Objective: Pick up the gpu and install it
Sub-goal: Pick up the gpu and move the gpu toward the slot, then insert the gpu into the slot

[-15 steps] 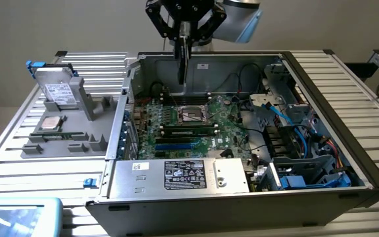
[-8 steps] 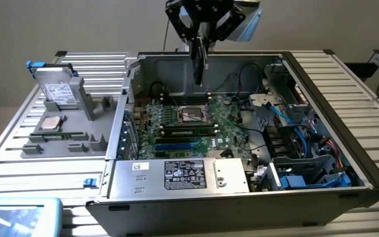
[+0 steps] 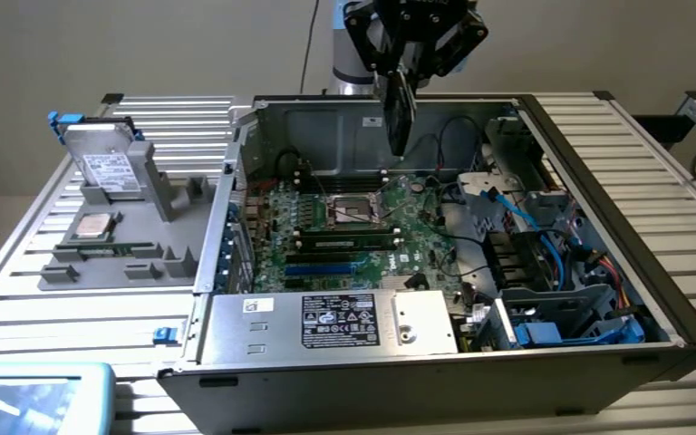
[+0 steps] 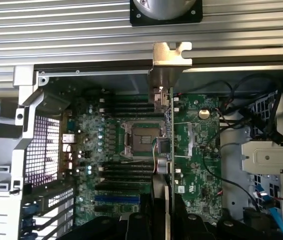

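Black robot gripper (image 3: 399, 72) sits above the rear part of the open dark-grey tower computer case (image 3: 614, 299), jaws partly closed and clamped on the short green circuit-board gpu with black cooler block and silver end bracket (image 3: 398, 118).

Gpu hangs on edge, clear of the green motherboard (image 3: 361, 227) and over its middle, near the square silver processor socket (image 3: 351, 208).

Wrist view: gpu (image 4: 167, 150) seen edge-on, bracket end toward the case wall, card running across the socket (image 4: 141, 137).

Slim memory stick (image 3: 348, 237) is seated in a slot just in front of the socket.

On the exterior view's left, silver labelled hard drive (image 3: 106, 163) stands in a grey moulded tray (image 3: 119, 263) on the slatted aluminium table (image 3: 70, 317).
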Motion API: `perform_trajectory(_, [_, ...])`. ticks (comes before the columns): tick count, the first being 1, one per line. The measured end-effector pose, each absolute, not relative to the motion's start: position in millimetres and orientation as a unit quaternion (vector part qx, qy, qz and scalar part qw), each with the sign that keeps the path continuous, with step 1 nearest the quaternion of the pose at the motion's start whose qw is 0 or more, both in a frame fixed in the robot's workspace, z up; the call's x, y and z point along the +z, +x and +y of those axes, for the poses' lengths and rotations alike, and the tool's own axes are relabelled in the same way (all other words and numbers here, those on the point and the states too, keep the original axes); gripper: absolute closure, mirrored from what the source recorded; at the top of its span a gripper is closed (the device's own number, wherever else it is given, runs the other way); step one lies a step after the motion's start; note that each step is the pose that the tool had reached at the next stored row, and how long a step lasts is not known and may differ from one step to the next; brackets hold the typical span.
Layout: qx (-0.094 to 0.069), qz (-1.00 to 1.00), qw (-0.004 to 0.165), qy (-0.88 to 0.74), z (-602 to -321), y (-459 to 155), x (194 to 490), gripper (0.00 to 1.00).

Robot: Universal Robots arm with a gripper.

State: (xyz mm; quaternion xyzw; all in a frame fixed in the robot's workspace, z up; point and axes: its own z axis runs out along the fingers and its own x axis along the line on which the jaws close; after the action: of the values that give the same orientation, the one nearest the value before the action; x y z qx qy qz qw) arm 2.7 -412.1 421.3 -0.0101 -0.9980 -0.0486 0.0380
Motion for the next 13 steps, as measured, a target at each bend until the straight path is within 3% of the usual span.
perform_trajectory(13, [-0.048,-0.998,0.039,0.001,-412.1,3.3,421.0,0.72])
